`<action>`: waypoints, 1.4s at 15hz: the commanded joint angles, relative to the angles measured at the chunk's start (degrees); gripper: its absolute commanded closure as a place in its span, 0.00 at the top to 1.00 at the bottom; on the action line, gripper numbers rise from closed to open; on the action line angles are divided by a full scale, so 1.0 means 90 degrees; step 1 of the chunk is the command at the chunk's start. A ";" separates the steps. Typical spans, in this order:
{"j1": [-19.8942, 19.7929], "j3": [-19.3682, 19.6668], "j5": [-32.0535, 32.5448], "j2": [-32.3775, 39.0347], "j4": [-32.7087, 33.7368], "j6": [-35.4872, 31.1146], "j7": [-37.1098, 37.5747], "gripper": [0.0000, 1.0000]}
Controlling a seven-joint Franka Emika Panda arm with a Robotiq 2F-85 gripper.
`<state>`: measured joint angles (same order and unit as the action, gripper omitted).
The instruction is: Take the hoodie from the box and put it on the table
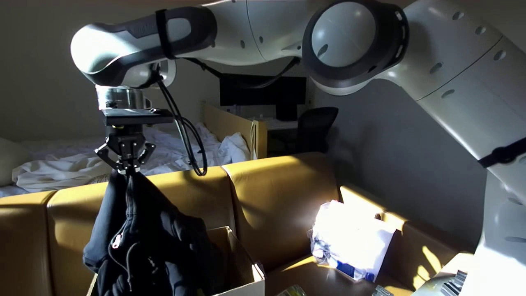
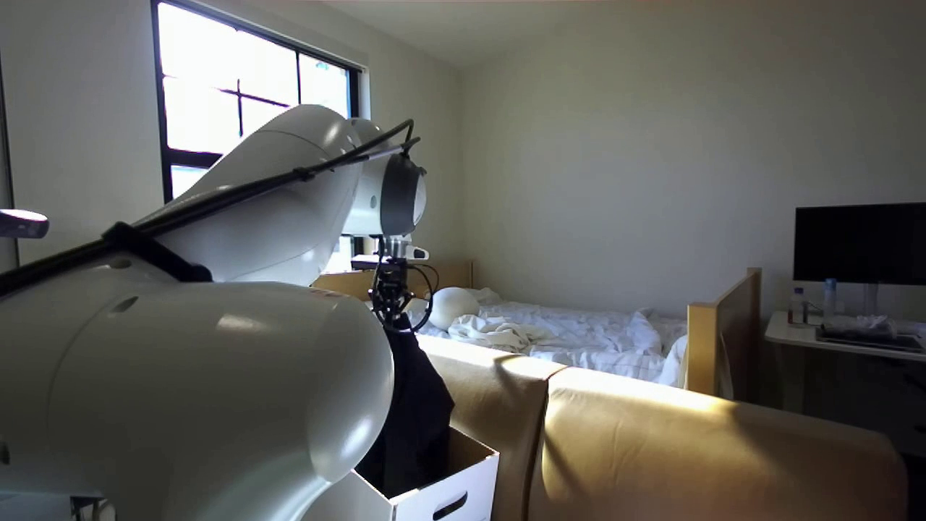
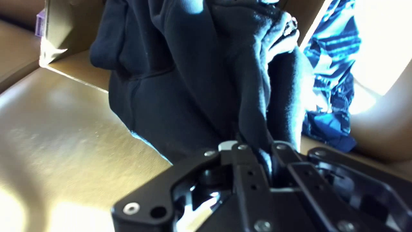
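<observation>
A dark hoodie point(image 1: 152, 242) hangs from my gripper point(image 1: 128, 169), which is shut on it at the top. The hoodie's lower part reaches down into the open box point(image 1: 246, 283). In an exterior view the hoodie point(image 2: 414, 412) hangs above and into the white box point(image 2: 477, 474), partly hidden by the arm; my gripper point(image 2: 393, 315) is above it. In the wrist view the hoodie point(image 3: 193, 83) runs up between the fingers of my gripper point(image 3: 262, 149), with a box wall point(image 3: 74, 29) behind. The box's bottom is hidden. No table shows near the box.
A mustard sofa point(image 1: 283, 185) stands behind the box. A bright white bundle point(image 1: 353, 234) lies on the sofa seat at the right. Behind are a bed point(image 2: 564, 329) and a white desk point(image 2: 781, 333) with a monitor point(image 2: 868, 246). Blue crumpled material point(image 3: 338, 74) shows beside the box.
</observation>
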<state>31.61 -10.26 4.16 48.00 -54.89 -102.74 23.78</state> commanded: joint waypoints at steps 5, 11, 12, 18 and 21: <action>-0.0280 0.0668 0.0075 -0.1738 -0.0482 0.0137 0.1687 0.08; -0.0502 0.1367 0.0028 -0.3010 -0.1067 0.0700 0.2900 0.08; -0.0534 0.1476 0.0015 -0.3253 -0.1243 0.0782 0.3112 0.08; -0.0652 0.2204 0.0235 -0.4671 -0.2313 0.1497 0.4269 0.08; -0.0768 0.2579 0.0336 -0.5382 -0.2955 0.1844 0.4781 0.08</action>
<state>25.65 11.25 5.45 8.08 -73.31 -87.52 61.69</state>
